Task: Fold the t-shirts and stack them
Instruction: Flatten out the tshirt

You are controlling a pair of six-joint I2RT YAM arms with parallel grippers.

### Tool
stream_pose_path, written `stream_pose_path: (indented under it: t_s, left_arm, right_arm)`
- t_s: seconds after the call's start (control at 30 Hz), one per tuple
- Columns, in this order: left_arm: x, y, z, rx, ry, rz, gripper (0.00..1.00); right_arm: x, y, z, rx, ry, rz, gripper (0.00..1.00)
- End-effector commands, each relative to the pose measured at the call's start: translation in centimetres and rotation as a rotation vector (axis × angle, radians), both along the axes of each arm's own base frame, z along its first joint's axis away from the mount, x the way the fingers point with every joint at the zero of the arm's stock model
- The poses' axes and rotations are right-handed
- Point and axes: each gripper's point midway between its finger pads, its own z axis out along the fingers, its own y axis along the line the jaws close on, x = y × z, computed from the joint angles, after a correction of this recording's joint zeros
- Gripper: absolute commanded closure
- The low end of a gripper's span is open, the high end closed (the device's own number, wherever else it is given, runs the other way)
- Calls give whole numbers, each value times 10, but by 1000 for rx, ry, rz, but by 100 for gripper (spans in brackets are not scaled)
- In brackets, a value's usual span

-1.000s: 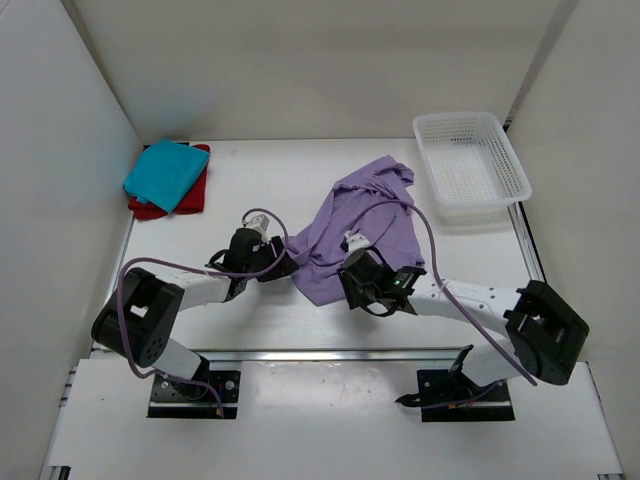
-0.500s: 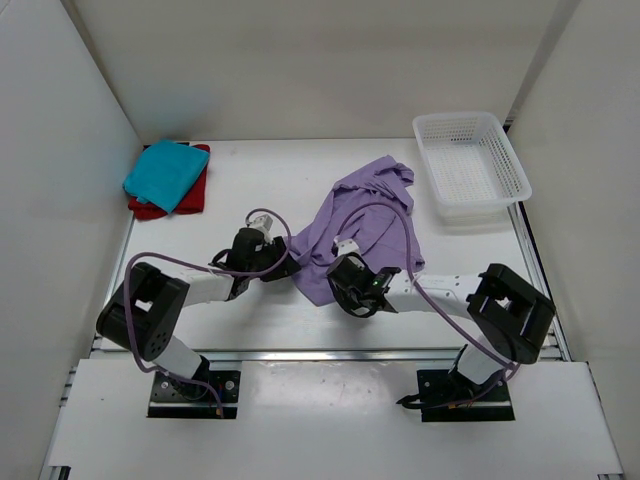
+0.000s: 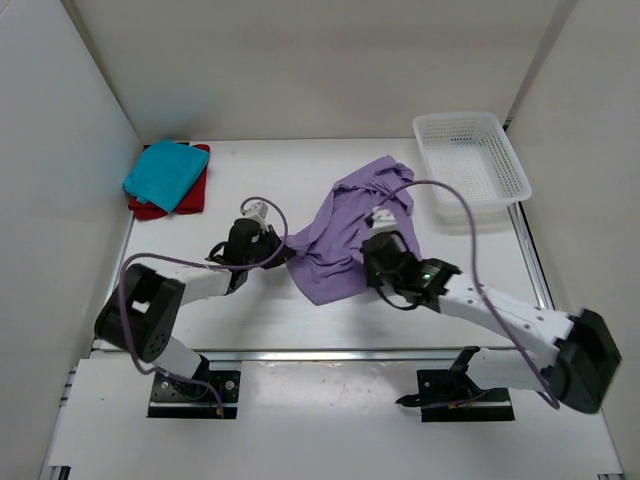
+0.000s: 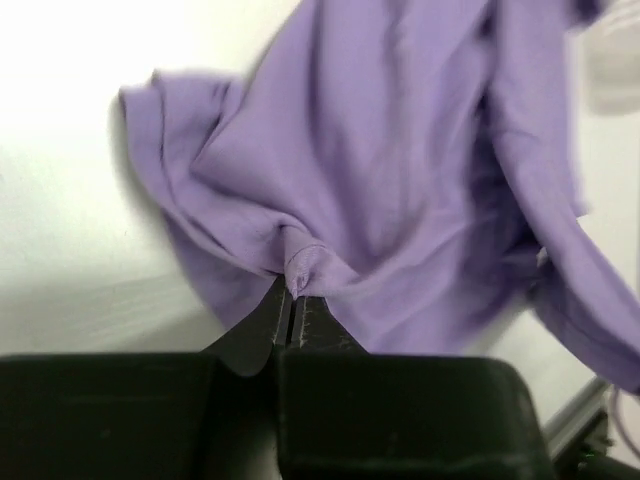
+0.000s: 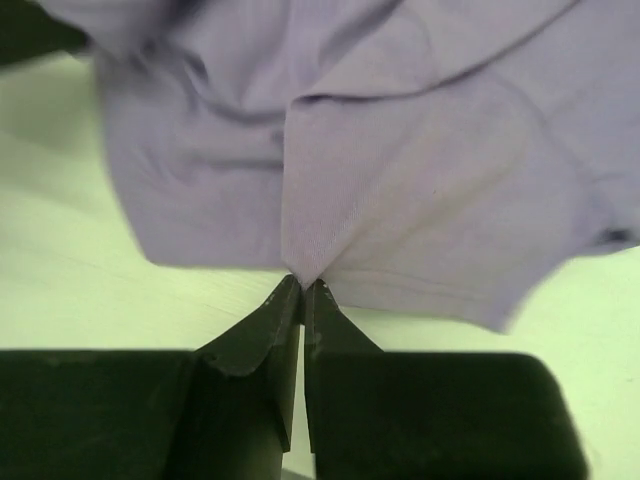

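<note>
While my left end effector (image 4: 296, 304) and right end effector (image 5: 303, 292) are each pinching the near edge of the lavender t-shirt (image 3: 345, 222), its length is running away from both, far-rightward.

Left arm (image 3: 185, 285): base at lower left of the top view, reaching right, wrist just left of centre. Left gripper (image 4: 293, 303): jaws together, a thin fold of the lavender t-shirt (image 4: 400, 170) pinched at the tips. Right arm (image 3: 505, 318): elbow at far lower right, forearm stretched up-left toward centre. Right gripper (image 5: 302, 290): jaws closed, tips nipping the same shirt's edge. The two wrists sit on either side of frame centre.
</note>
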Motion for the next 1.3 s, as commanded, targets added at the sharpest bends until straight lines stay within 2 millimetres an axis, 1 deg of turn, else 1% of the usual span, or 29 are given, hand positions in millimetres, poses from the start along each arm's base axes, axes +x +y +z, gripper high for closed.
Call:
stream_pose_path:
  t_s: [0.0,0.03,0.07,0.1,0.13,0.17,0.2,0.27,0.37,0.43,0.47,0.5,0.53,0.57,0.6,0.63,0.67,0.73,0.77,0.83,0.9,0.93,0.97,1.03,1.13,1.17,1.2,1.23,1.27]
  left_arm:
    - [31,7,86,-87,-210,40,100]
    - [32,9,103,-96,-243,46,100]
    - [33,15,110,-79,-245,54,100]
    - [31,17,130,-74,-282,46,100]
    - [27,21,141,-44,-306,48,100]
    - [27,21,164,-38,-356,45,100]
    - [25,20,169,10,-357,39,100]
    - [14,20,164,63,-307,6,100]
    - [10,30,123,63,-211,20,97]
    - [20,59,100,76,-167,110,96]
    - [23,68,88,90,-135,138,92]
    - [30,74,81,93,-111,141,85]
    - [32,71,80,82,-86,105,71]
    - [24,61,61,103,-10,58,46]
    - [24,56,56,135,3,41,34]
    - [14,48,48,192,13,19,28]
    - [7,37,49,224,-15,-4,24]
    - [-16,37,30,248,1,-12,17]
    - [-26,34,28,235,5,-24,15]
    - [-43,38,10,226,52,-11,16]
    - [-46,42,2,237,55,16,18]
    - [-46,42,-3,238,67,19,24]
    - [-44,40,-6,235,80,24,30]
    - [-39,41,-17,254,98,56,33]
    - [-28,34,-20,184,94,94,38]
    - [-21,29,-16,143,79,108,43]
    - [-20,25,-19,120,85,105,51]
    - [-15,20,-16,99,84,110,55]
    - [-7,14,-6,67,57,116,64]
  right_arm:
    - [9,-17,62,134,-90,-21,100]
    - [9,-24,75,166,-114,-24,100]
    - [10,-36,85,194,-129,-38,100]
    - [11,-49,88,200,-132,-61,100]
    - [12,-54,93,222,-137,-60,100]
    - [12,-60,97,238,-146,-72,100]
    - [14,-69,104,258,-158,-85,100]
    - [15,-78,107,279,-166,-93,100]
    - [18,-96,110,267,-180,-152,100]
    - [19,-114,104,244,-172,-213,100]
    - [18,-116,104,251,-176,-211,100]
    - [18,-118,101,267,-167,-210,100]
    - [18,-121,94,278,-149,-211,99]
    - [19,-121,91,295,-146,-210,100]
    - [17,-116,87,310,-124,-186,100]
    - [18,-117,82,312,-120,-188,100]
    - [18,-115,79,319,-116,-184,100]
    - [19,-111,79,306,-128,-180,100]
    - [16,-106,74,298,-121,-162,100]
    - [18,-102,76,296,-133,-148,100]
    - [17,-96,71,303,-120,-129,100]
    - [17,-92,68,311,-108,-117,100]
    - [16,-89,73,337,-119,-106,100]
    - [15,-84,71,353,-110,-95,100]
    - [11,-78,67,352,-111,-90,100]
    - [9,-73,65,345,-107,-70,100]
    - [7,-70,64,341,-105,-63,100]
    - [7,-69,62,340,-98,-63,100]
    - [5,-67,61,336,-95,-56,100]
